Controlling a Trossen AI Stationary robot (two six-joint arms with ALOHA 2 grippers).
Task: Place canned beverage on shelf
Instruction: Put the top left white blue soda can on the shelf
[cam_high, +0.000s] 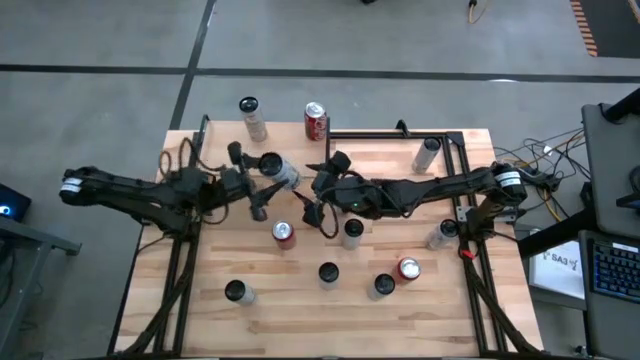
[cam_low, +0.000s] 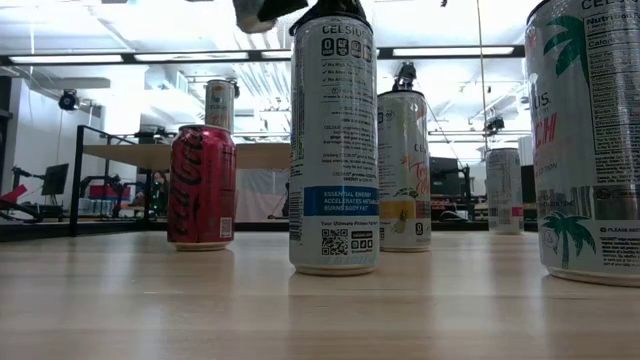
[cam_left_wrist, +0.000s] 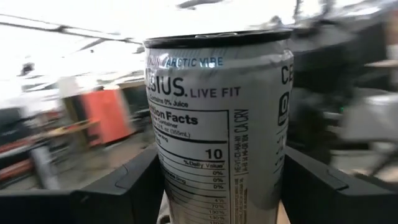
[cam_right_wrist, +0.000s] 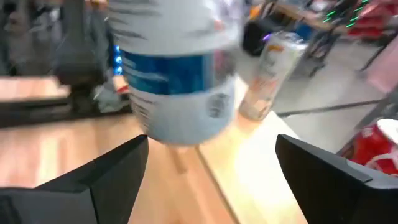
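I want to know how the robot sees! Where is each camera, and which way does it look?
High view: above, looking straight down on the table, both arms and many cans.
Low view: at tabletop height, looking level past a red Coca-Cola can.
Left wrist view: on the left arm; its fingers flank a grey Celsius can.
Right wrist view: on the right arm; open fingers.
Shared: high and left wrist views show the Celsius can.

I see cans (cam_high: 328, 272) crowding the table's near half, while its near-left corner (cam_high: 185, 325) lies open.
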